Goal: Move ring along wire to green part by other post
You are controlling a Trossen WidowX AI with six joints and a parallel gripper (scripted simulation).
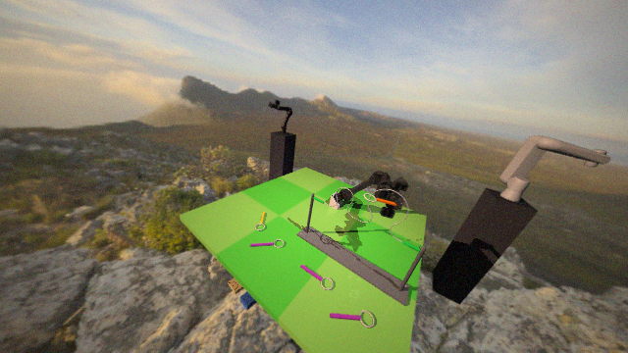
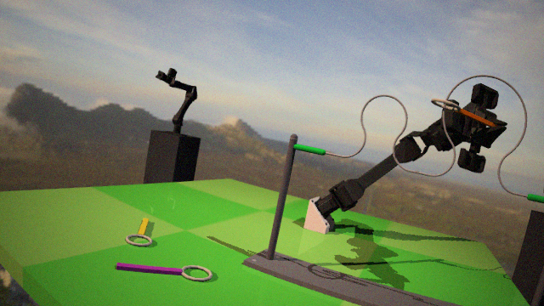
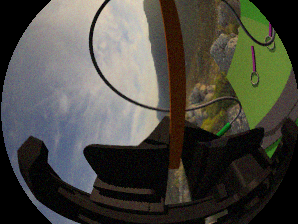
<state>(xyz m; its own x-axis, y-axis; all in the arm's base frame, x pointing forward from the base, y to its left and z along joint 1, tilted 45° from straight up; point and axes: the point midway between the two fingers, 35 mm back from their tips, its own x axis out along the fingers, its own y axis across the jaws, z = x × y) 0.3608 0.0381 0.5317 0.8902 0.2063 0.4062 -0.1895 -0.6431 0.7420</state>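
Note:
The orange handle is between the fingers of my gripper, which is shut on it near its free end. The pale ring at its other end is nearly flat, around the thin grey wire on the left side of the large arch. Whether ring and wire touch is too small to tell. The ring is outside the wrist view. One green part is by the left post, the other by the right post.
The posts stand on a long grey base. Purple-handled rings and a yellow-handled ring lie on the table. A black arm and a grey arm stand on pedestals beyond it.

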